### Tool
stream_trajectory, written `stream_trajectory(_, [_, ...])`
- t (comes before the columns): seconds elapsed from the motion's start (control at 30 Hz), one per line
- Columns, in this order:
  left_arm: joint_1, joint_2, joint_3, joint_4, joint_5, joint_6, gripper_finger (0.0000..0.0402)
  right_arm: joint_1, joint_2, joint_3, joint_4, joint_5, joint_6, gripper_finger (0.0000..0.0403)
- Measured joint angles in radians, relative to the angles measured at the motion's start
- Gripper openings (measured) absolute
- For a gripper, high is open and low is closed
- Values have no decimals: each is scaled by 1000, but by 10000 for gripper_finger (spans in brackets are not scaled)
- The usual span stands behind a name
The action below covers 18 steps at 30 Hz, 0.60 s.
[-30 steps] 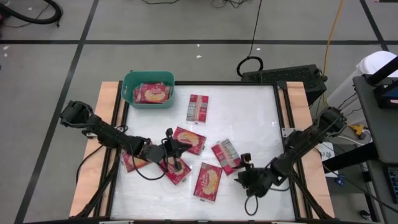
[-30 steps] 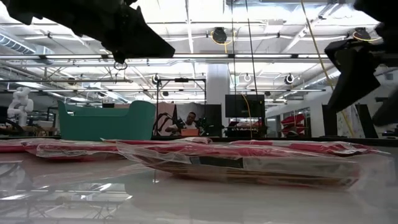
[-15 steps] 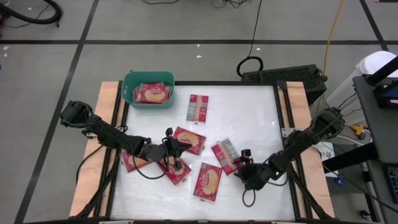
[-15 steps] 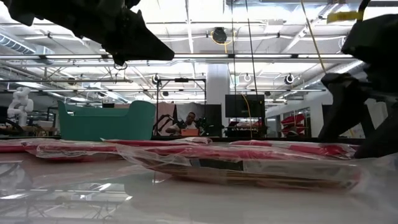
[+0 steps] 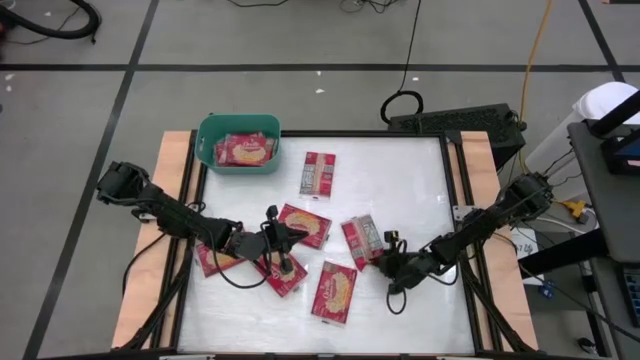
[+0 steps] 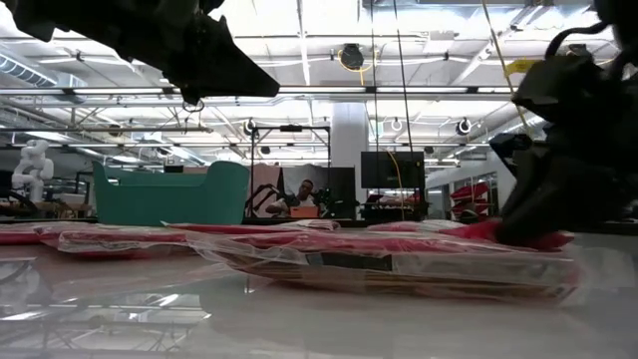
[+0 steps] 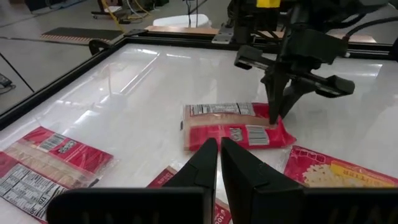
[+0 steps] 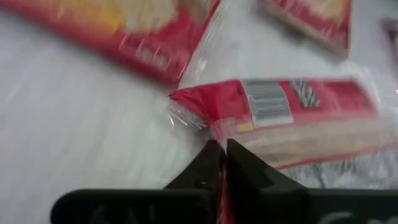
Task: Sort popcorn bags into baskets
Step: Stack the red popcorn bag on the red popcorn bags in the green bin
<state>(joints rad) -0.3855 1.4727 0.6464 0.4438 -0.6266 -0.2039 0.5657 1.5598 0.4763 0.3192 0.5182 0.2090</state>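
High view: we see the right gripper (image 5: 383, 262) has slid in and now pinches a bag (image 5: 362, 241) (left gripper (image 5: 272, 240) closed, idle), so basket (image 5: 238, 128) next.

A robotics lab or industrial workshop: exposed ceiling trusses (image 6: 299, 95) with strip lights, a white humanoid robot (image 6: 30, 170) standing far off, cables (image 5: 410, 60) trailing across taped grey flooring (image 5: 80, 100).

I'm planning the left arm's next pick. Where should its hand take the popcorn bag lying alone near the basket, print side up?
That popcorn bag lies flat and apart from the others, right of the basket. Probably best to come straight down and pinch one short end's crimped seam: the flat body gives no edge, and neither short end is blocked.
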Motion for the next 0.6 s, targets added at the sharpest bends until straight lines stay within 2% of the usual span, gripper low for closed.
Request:
stream_trajectory(0.23, [0, 0, 0, 2, 1, 26, 24, -57, -73, 0, 91, -4, -15, 3])
stream_trajectory(0.33, [0, 0, 0, 7, 34, 44, 33, -80, -124, 0, 107, -3, 6, 1])
stream_trajectory(0.47, [-10, 0, 0, 42, 50, 74, 72, -108, -206, 0, 105, -6, 38, 1])
stream_trajectory(0.6, [-14, 0, 0, 74, 50, 88, 128, -138, -295, 0, 107, -75, 37, 1])
